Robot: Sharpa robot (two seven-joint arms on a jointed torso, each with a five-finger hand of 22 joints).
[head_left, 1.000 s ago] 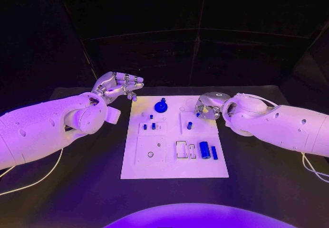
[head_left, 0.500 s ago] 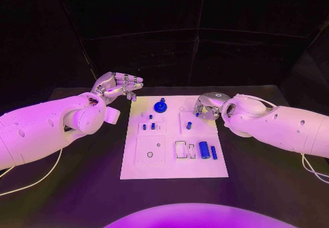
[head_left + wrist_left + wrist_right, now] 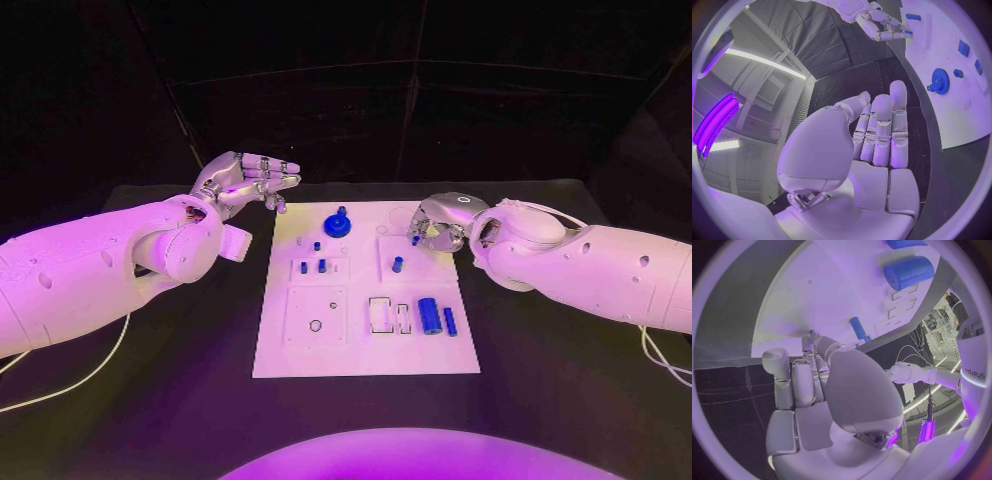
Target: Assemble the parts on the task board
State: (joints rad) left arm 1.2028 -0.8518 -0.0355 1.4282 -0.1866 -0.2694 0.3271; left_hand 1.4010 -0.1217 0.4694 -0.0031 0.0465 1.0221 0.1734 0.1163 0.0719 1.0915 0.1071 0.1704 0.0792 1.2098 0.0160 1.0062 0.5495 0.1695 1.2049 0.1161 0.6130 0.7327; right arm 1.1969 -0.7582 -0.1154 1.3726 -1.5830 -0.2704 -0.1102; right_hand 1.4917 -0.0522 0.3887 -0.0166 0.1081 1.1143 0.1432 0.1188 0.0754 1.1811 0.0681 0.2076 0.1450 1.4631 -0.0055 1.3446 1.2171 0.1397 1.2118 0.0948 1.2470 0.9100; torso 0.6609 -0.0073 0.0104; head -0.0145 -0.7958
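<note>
I am holding my left hand [image 3: 248,180] raised off the far left corner of the task board [image 3: 289,350], fingers loosely curled together and gripping nothing. On the board, a blue gear [image 3: 338,224] is lying near the far edge, small blue pegs [image 3: 312,266] are sitting upright in the block just nearer me and slightly left of the gear, and a single peg [image 3: 398,264] is standing right of them. In the near row a pale rectangular frame is lying beside a fat blue cylinder [image 3: 430,315] and a slim blue bar [image 3: 451,320], all apart from each other. The board is lying in the middle of the black desk [image 3: 562,380].

My right hand [image 3: 440,222] is hanging over the board's far right corner, fingers bent down; a small blue piece is showing at the fingertips [image 3: 812,335], but I cannot tell whether I am pinching it. I am judging that this step needs a slow, straight lift, keeping the fingertips upright over the socket so nothing tips the standing peg nearby.
</note>
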